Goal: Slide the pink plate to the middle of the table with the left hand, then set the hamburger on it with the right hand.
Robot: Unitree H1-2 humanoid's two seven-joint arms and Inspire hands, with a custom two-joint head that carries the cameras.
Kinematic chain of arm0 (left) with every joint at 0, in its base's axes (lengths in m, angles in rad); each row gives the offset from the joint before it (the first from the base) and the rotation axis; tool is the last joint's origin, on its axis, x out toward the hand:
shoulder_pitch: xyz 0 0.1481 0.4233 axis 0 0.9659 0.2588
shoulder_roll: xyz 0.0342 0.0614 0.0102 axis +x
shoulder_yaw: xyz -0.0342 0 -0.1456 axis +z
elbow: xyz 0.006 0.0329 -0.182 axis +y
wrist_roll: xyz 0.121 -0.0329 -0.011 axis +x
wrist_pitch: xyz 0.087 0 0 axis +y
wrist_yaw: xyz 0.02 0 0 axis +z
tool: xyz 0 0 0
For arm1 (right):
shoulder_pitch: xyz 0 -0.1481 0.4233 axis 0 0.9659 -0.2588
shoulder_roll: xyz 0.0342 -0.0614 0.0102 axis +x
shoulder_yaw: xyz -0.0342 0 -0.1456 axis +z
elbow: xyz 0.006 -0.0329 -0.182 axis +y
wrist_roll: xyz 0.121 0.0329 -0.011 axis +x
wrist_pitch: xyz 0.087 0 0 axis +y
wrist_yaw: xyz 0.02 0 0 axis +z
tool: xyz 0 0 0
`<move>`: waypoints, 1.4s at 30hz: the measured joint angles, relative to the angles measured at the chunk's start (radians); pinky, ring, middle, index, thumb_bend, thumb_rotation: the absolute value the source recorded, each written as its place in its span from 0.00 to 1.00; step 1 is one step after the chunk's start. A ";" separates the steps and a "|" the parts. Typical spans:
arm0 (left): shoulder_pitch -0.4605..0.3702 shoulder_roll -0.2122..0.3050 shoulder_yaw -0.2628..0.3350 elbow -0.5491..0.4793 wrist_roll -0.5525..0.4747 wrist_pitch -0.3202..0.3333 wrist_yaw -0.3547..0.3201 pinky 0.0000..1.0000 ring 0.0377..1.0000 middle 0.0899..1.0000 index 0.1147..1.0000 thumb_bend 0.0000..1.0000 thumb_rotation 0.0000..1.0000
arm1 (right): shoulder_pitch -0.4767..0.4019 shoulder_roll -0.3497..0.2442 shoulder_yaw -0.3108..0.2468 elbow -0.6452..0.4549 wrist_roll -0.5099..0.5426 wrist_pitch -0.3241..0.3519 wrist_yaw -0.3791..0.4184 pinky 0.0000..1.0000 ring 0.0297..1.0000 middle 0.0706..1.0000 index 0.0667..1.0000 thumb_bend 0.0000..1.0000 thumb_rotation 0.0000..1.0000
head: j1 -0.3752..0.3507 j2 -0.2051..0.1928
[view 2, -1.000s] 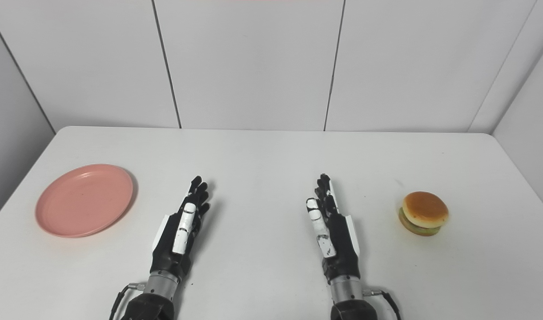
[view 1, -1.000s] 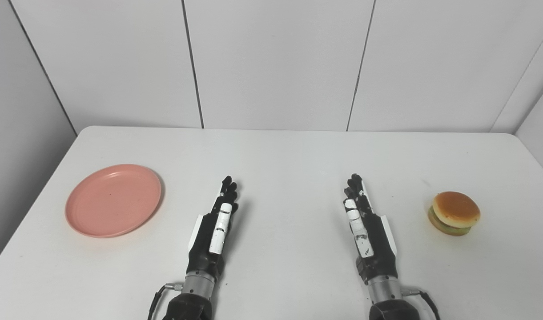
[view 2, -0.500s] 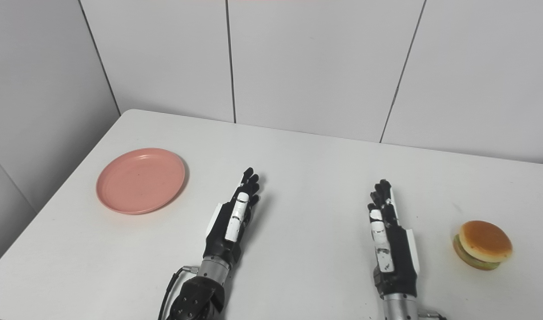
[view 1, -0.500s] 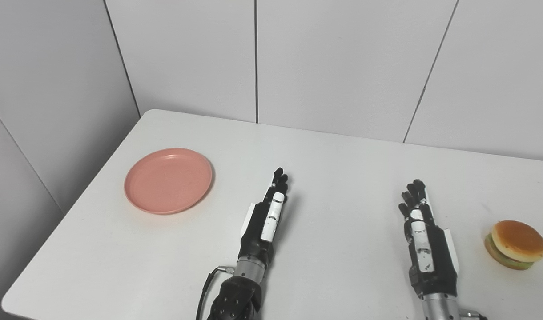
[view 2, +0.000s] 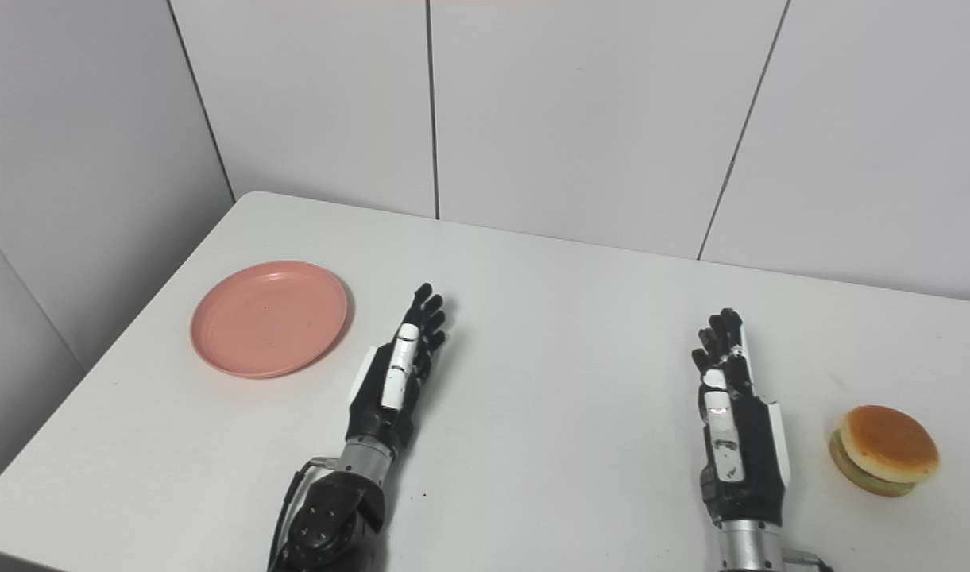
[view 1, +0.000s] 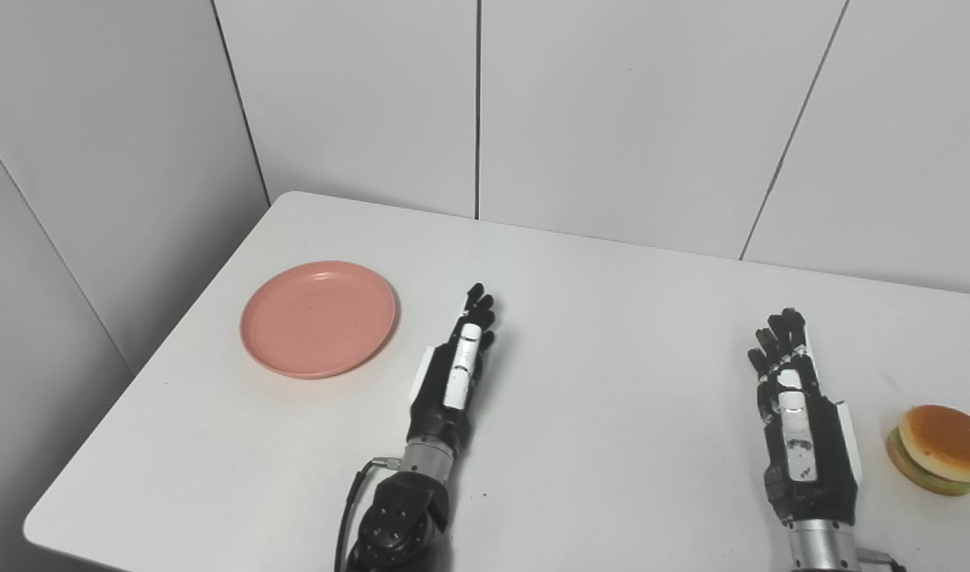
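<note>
Both hands over the table (view 1: 612, 334) between plate (view 1: 318, 318) and hamburger (view 1: 939, 449).

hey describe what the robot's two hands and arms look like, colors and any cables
Both the left hand and the right hand are black with slim fingers, white panels along the thumb and white plates on the outer edge. Each joins a silver metal wrist cuff. Below the left cuff sits a black forearm housing with a thin black cable looping beside it. The right thumb panel carries small dark markings.
</note>
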 measured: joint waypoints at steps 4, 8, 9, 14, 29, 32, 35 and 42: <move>-0.003 0.017 0.024 -0.067 -0.011 0.005 0.015 0.96 0.93 0.93 0.93 0.66 1.00 | 0.000 -0.003 -0.002 0.001 0.000 0.000 0.004 1.00 1.00 1.00 1.00 0.58 0.80 | 0.002 -0.002; -0.018 0.017 0.056 -0.098 -0.010 0.005 0.058 0.89 0.87 0.85 0.84 0.66 1.00 | -0.001 -0.001 -0.002 0.001 0.000 0.000 0.004 1.00 1.00 1.00 1.00 0.57 0.80 | 0.009 -0.003; -0.022 0.016 0.068 -0.104 -0.010 0.005 0.068 0.88 0.86 0.84 0.82 0.66 1.00 | -0.001 0.000 -0.002 0.001 0.001 0.000 0.005 1.00 1.00 1.00 1.00 0.57 0.81 | 0.011 -0.005; -0.036 0.033 0.108 -0.141 -0.018 -0.002 0.090 0.89 0.85 0.82 0.81 0.67 1.00 | -0.001 -0.001 -0.002 0.001 -0.001 0.000 0.005 1.00 1.00 1.00 1.00 0.57 0.82 | 0.021 -0.012; -0.061 0.132 0.250 -0.063 -0.024 -0.119 0.168 0.81 0.76 0.73 0.72 0.69 1.00 | -0.002 -0.001 -0.007 0.006 0.010 -0.001 0.018 1.00 1.00 1.00 1.00 0.55 0.80 | 0.038 -0.058; -0.068 0.151 0.274 -0.044 -0.017 -0.124 0.189 0.82 0.77 0.74 0.73 0.69 1.00 | -0.002 -0.001 -0.008 0.006 0.012 -0.001 0.018 1.00 1.00 1.00 1.00 0.56 0.80 | 0.044 -0.064; -0.069 0.174 0.297 -0.034 -0.025 -0.133 0.194 0.83 0.77 0.74 0.73 0.69 1.00 | -0.002 -0.001 -0.008 0.006 0.014 -0.001 0.019 1.00 1.00 1.00 1.00 0.55 0.80 | 0.054 -0.071; -0.073 0.239 0.372 0.036 -0.063 -0.160 0.218 0.85 0.78 0.75 0.75 0.74 1.00 | 0.000 -0.002 -0.008 0.003 0.017 -0.002 0.030 1.00 1.00 1.00 1.00 0.55 0.81 | 0.058 -0.078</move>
